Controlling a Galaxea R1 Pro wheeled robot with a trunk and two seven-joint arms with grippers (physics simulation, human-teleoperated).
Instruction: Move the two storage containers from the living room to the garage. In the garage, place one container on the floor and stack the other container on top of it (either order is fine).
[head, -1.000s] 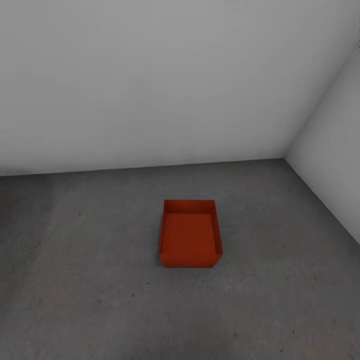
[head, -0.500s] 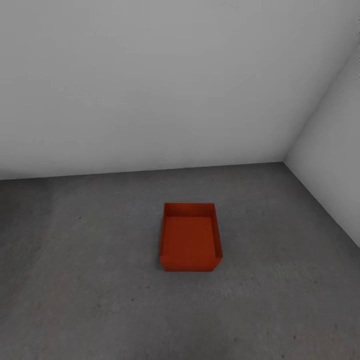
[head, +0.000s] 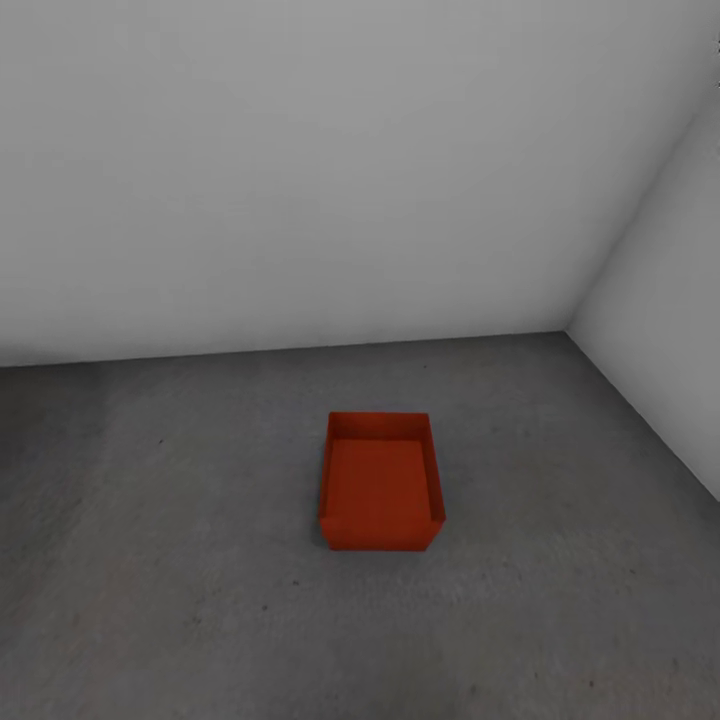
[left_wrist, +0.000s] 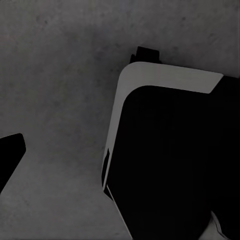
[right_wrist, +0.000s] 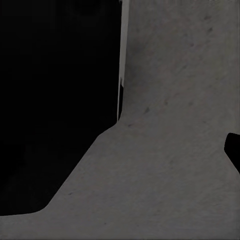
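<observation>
One storage container (head: 381, 483) alone on the concrete floor (head: 150, 560) near white walls (head: 300, 170); tool state indiscernible.

**No readable text**

No words, labels, brand names, numbers or signs can be read in any view. The red-orange storage container (head: 381, 483) has plain walls without marks. The white walls (head: 300, 170) and the grey concrete floor (head: 150, 560) are also without any writing.
</observation>
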